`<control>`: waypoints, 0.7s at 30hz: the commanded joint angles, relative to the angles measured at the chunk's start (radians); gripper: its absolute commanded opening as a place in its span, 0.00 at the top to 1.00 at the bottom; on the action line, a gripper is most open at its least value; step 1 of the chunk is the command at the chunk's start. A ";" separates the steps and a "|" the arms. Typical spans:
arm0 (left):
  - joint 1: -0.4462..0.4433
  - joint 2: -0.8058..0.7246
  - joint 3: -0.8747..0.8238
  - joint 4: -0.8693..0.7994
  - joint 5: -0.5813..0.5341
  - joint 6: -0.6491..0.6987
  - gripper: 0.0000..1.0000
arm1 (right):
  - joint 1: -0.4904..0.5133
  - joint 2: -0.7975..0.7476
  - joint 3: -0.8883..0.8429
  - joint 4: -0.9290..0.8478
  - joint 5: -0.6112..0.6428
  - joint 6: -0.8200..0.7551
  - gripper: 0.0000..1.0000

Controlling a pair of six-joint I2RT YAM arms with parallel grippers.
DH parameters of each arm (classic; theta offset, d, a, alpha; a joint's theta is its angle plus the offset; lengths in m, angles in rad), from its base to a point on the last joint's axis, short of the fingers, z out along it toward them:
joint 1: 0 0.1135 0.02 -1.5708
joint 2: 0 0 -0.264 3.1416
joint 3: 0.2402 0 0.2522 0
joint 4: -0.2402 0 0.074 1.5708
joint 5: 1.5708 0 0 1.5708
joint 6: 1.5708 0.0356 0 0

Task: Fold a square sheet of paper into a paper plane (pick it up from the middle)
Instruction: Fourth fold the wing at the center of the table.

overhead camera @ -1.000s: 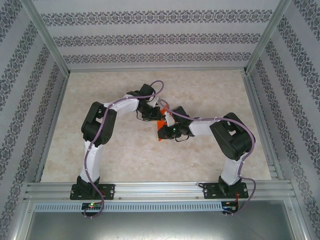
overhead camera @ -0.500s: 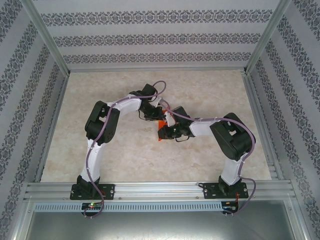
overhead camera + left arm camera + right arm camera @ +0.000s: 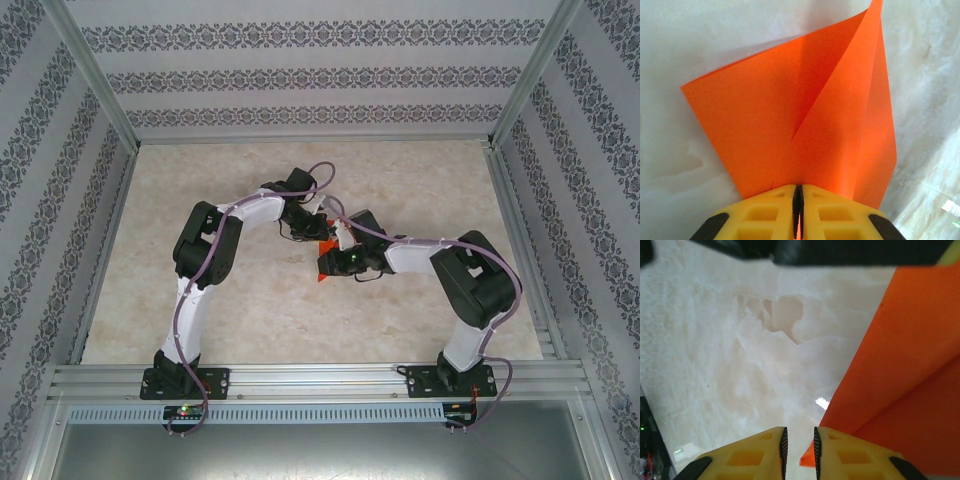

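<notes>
Paper [image 3: 790,115] in L fingers [image 3: 765,212], R fingers [image 3: 747,457] ajar

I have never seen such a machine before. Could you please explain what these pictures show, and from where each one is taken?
These are two robot arms bolted at the near edge of a pale marbled table. The wide picture looks down from above and behind them. The two close pictures come from cameras on the wrists, so each shows its own yellow fingers at the bottom. The left tool is shut on a partly folded orange paper. The right tool has its fingers slightly apart beside the paper's edge, gripping nothing.
</notes>
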 commanded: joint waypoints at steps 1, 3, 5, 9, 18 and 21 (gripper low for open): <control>-0.012 0.051 -0.010 -0.045 -0.087 0.037 0.87 | -0.037 -0.068 -0.046 0.072 -0.041 0.056 0.76; -0.011 0.047 -0.013 -0.046 -0.094 0.041 0.87 | -0.060 -0.105 -0.070 0.098 -0.043 0.078 0.76; -0.011 0.045 -0.017 -0.043 -0.092 0.042 0.87 | -0.082 -0.134 -0.086 0.104 -0.039 0.086 0.77; -0.010 0.037 -0.016 -0.042 -0.091 0.045 0.87 | -0.103 -0.140 -0.085 0.098 -0.044 0.089 0.78; -0.008 0.031 -0.021 -0.037 -0.089 0.052 0.88 | -0.134 -0.048 -0.029 0.148 -0.032 0.123 0.82; -0.007 0.031 -0.022 -0.035 -0.091 0.057 0.88 | -0.145 0.002 0.002 0.175 -0.039 0.145 0.85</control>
